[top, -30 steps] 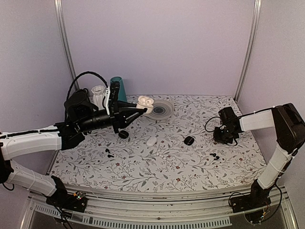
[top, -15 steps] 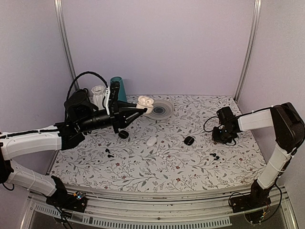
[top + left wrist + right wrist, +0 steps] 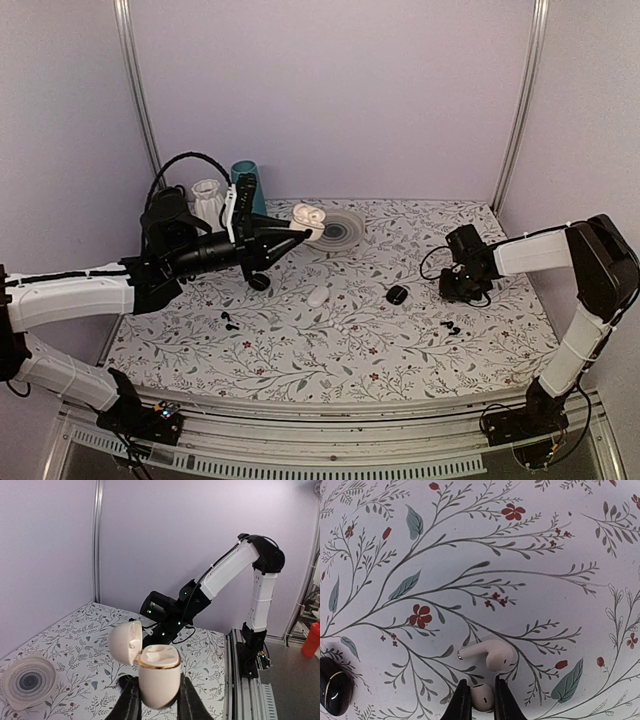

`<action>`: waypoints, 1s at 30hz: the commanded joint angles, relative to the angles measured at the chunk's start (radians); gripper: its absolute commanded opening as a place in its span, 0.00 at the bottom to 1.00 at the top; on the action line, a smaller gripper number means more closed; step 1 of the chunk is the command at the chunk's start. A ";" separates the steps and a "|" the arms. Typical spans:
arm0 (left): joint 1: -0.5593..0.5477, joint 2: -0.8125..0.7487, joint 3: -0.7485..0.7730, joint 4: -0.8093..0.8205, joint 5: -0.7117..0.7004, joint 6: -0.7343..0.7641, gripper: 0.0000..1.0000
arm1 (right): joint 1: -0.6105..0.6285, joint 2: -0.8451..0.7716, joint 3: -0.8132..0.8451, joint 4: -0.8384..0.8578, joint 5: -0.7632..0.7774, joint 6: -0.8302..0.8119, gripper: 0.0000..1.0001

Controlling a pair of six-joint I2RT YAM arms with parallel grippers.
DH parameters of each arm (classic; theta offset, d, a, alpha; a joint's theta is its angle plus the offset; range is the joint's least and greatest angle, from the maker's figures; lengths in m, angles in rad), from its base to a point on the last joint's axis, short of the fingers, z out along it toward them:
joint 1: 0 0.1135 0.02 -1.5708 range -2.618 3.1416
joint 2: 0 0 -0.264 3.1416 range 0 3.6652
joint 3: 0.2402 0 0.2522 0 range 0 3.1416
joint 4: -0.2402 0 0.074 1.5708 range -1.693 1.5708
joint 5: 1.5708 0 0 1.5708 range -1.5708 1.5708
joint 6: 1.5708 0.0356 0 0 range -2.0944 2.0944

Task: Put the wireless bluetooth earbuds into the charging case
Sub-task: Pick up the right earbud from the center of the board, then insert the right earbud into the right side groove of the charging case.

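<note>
Counter (image 3: 400, 340) with floral cover, viewed from above. Toward 11 o'clock the charging case (image 3: 159, 672) is held clear of the counter, pinched at its base by the left claw (image 3: 157, 702), with its lid swung open to 10 o'clock; no earbud is seen in its wells. Near the centre a round black case (image 3: 397, 294) is seen lying shut. Toward 3 o'clock the right claw (image 3: 478, 700) is closed on one white earbud (image 3: 481, 696) at counter level; the second earbud (image 3: 492, 656) is seen just beside it, at 12 o'clock. Progress is judged early: the case is open and one earbud gripped, while both insertions remain outstanding.
</note>
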 commanded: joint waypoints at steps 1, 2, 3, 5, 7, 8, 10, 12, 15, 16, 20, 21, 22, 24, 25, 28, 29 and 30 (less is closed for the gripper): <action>-0.001 0.028 -0.018 0.048 -0.003 -0.007 0.00 | 0.032 -0.039 0.007 -0.049 0.016 0.001 0.11; -0.002 0.036 -0.022 0.056 -0.006 -0.008 0.00 | 0.038 -0.047 0.007 -0.052 0.016 0.005 0.11; -0.001 0.043 -0.027 0.064 -0.007 -0.008 0.00 | 0.044 -0.054 0.005 -0.056 0.016 0.009 0.11; -0.001 0.057 -0.036 0.088 -0.001 -0.004 0.00 | 0.055 -0.070 0.005 -0.065 0.017 0.015 0.11; -0.003 0.068 -0.045 0.107 -0.012 0.003 0.00 | 0.066 -0.084 0.008 -0.073 0.019 0.018 0.11; -0.003 0.074 -0.050 0.118 -0.017 0.007 0.00 | 0.074 -0.091 0.010 -0.078 0.020 0.021 0.11; -0.005 0.085 -0.053 0.129 -0.020 0.021 0.00 | 0.086 -0.104 0.014 -0.087 0.026 0.024 0.11; -0.009 0.105 -0.054 0.140 -0.021 0.029 0.00 | 0.092 -0.114 0.014 -0.092 0.028 0.025 0.11; -0.010 0.128 -0.052 0.152 -0.021 0.030 0.00 | 0.098 -0.115 0.017 -0.098 0.031 0.024 0.11; -0.011 0.134 -0.050 0.153 -0.021 0.027 0.00 | 0.099 -0.114 0.018 -0.101 0.032 0.023 0.11; -0.011 0.148 -0.049 0.158 -0.024 0.020 0.00 | 0.116 -0.109 0.027 -0.113 0.018 0.017 0.11; -0.011 0.149 -0.051 0.158 -0.023 0.019 0.00 | 0.126 -0.108 0.029 -0.118 0.015 0.020 0.11; -0.010 0.150 -0.053 0.158 -0.023 0.018 0.00 | 0.139 -0.105 0.029 -0.120 0.010 0.026 0.11; -0.011 0.151 -0.057 0.160 -0.021 0.015 0.00 | 0.165 -0.103 0.032 -0.122 -0.001 0.038 0.11; -0.010 0.154 -0.059 0.161 -0.021 0.015 0.00 | 0.179 -0.103 0.032 -0.123 -0.009 0.053 0.11; -0.010 0.164 -0.071 0.178 -0.023 0.017 0.00 | 0.221 -0.115 0.043 -0.132 -0.006 0.081 0.11; -0.011 0.171 -0.077 0.187 -0.025 0.019 0.00 | 0.235 -0.120 0.053 -0.138 0.005 0.087 0.11; -0.011 0.178 -0.081 0.196 -0.030 0.017 0.00 | 0.250 -0.125 0.060 -0.144 0.014 0.093 0.11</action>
